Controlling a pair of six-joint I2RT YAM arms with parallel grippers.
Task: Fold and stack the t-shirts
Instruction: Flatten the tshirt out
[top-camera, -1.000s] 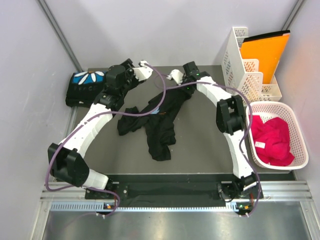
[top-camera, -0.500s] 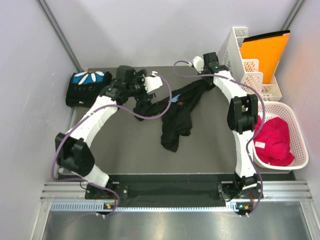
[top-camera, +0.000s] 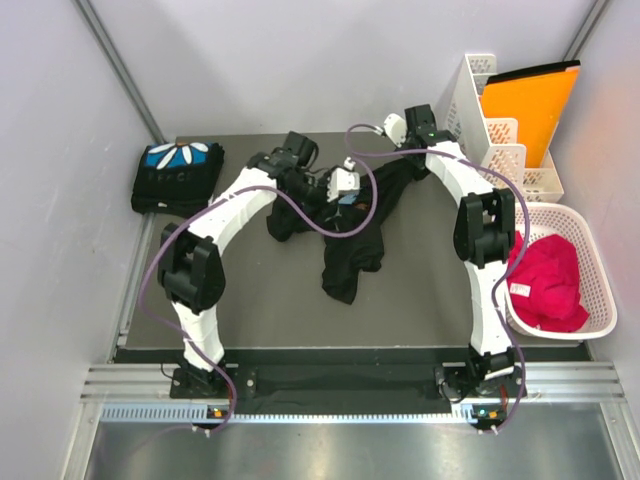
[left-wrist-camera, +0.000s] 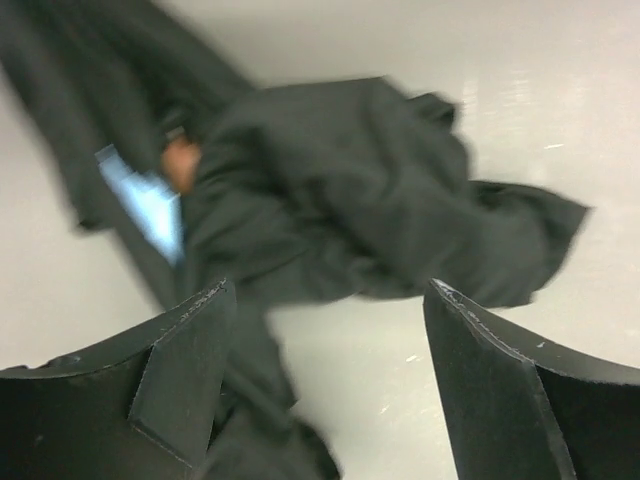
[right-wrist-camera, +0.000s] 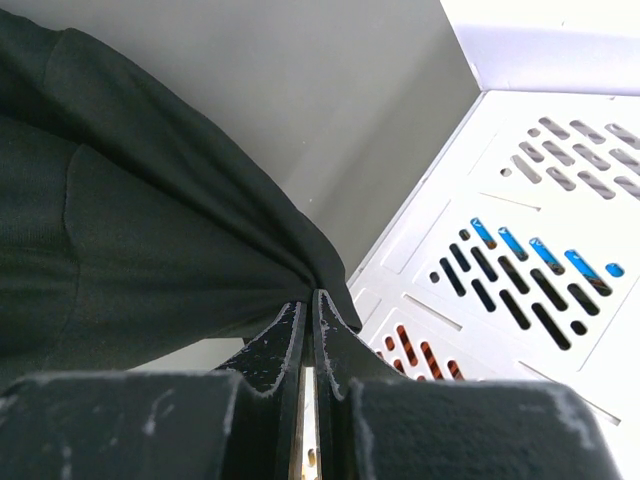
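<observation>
One folded black t-shirt (top-camera: 175, 172) with a blue print and white petals lies at the table's far left. A second black t-shirt (top-camera: 350, 245) lies crumpled in the middle, a patch of blue and tan print (left-wrist-camera: 145, 205) showing among its folds (left-wrist-camera: 330, 190). My left gripper (top-camera: 338, 198) hovers well above this heap, open, nothing between its fingers (left-wrist-camera: 190, 350). My right gripper (top-camera: 412, 150) is at the back right, shut on an edge of the same shirt (right-wrist-camera: 130, 230), the cloth pinched at its tips (right-wrist-camera: 310, 300).
A white slotted organiser (top-camera: 490, 130) holding an orange folder (top-camera: 525, 105) stands at the back right, close beside my right gripper (right-wrist-camera: 520, 230). A white basket (top-camera: 598, 262) with pink cloth (top-camera: 545, 280) sits off the table's right edge.
My left arm has swung right, from near the folded shirt to over the crumpled one, and its jaws have widened. My right gripper dragged the shirt toward the back right, then stayed still.
</observation>
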